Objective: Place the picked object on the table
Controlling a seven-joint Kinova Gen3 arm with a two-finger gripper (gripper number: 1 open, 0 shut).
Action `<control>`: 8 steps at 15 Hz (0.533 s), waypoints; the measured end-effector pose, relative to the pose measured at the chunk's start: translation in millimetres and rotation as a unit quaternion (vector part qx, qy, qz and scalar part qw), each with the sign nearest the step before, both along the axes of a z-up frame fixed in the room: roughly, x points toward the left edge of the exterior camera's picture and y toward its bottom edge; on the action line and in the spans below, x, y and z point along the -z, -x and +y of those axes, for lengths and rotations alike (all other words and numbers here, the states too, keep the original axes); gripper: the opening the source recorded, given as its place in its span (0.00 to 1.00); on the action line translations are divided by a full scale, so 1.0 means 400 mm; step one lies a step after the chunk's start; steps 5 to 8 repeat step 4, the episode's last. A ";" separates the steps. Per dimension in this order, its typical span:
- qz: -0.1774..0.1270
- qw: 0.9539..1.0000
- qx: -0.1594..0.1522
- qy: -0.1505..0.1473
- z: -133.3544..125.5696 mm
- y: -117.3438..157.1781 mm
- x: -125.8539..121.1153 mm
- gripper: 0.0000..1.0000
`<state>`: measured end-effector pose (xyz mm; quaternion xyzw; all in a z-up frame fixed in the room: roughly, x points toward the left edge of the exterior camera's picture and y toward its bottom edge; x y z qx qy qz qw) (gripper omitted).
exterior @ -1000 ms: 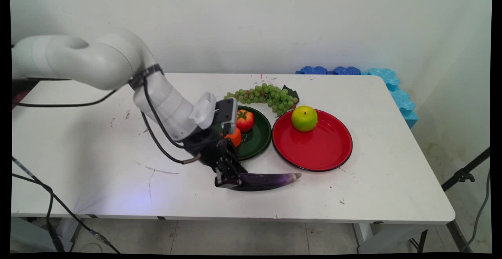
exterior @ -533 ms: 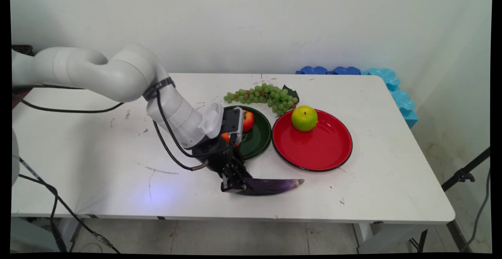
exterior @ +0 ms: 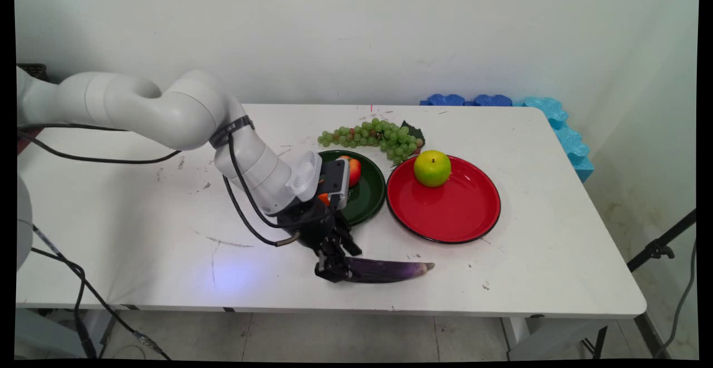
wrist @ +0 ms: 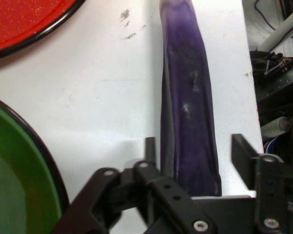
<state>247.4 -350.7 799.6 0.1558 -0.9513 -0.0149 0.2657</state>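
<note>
A long purple eggplant (exterior: 390, 270) lies on the white table (exterior: 139, 217) near its front edge, tip pointing right. My gripper (exterior: 331, 270) straddles its thick left end and stands open. In the hand view the eggplant (wrist: 190, 112) runs up between the fingers (wrist: 243, 148). The left finger is against the eggplant's side, and a strip of table shows between the right finger and the eggplant. The gripper (wrist: 195, 146) holds nothing tight.
Just behind the hand is a dark green plate (exterior: 373, 201) with a tomato (exterior: 353, 168), partly hidden by my wrist. A red plate (exterior: 457, 212) with a green apple (exterior: 432, 168) is to the right. Green grapes (exterior: 379, 134) lie behind them. Blue foam pieces (exterior: 557, 117) line the far right corner.
The gripper and eggplant have moved together down toward the table. The eggplant now rests flat on the table.
</note>
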 end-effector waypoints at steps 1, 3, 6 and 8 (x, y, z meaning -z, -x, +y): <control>0.001 1.000 0.000 -0.001 0.000 0.001 -0.002 1.00; 0.006 1.000 -0.001 -0.001 -0.003 0.003 -0.013 1.00; 0.008 1.000 -0.003 -0.001 -0.007 0.004 -0.024 1.00; 0.008 1.000 -0.003 -0.001 -0.007 0.004 -0.024 1.00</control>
